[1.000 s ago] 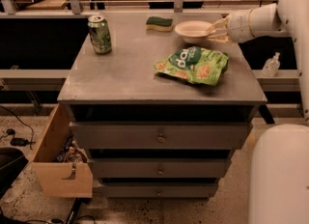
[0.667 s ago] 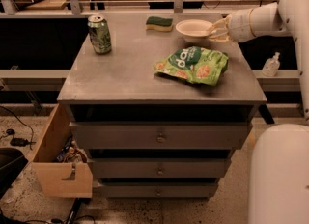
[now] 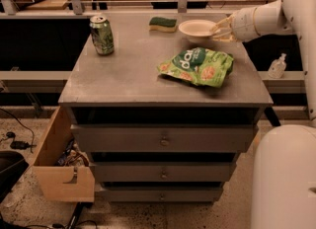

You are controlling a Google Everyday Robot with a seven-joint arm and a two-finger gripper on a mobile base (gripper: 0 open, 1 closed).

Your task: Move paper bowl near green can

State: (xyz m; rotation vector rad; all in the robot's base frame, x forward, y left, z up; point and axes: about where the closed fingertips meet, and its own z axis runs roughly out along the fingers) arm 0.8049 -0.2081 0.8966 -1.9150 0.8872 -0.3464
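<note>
gripper point(image 3: 217, 28) jaws have just closed on paper bowl point(image 3: 195, 27), well apart from green can point(image 3: 101, 36).

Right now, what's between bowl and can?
In the camera view, the sponge sits beside the bowl, then bare tabletop to the can. The end effector is at the bowl's other rim.

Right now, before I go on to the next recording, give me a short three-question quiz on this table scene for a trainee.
1. True or false: the paper bowl touches the green can.
2. Which thing lies between bowl and can along the far edge of the table? A) sponge B) snack bag C) bottle
3. Fill in: the gripper is at the bowl's ____ side in the picture.

Key: 1 false, they stand well apart. 2 A. 3 right.
</note>
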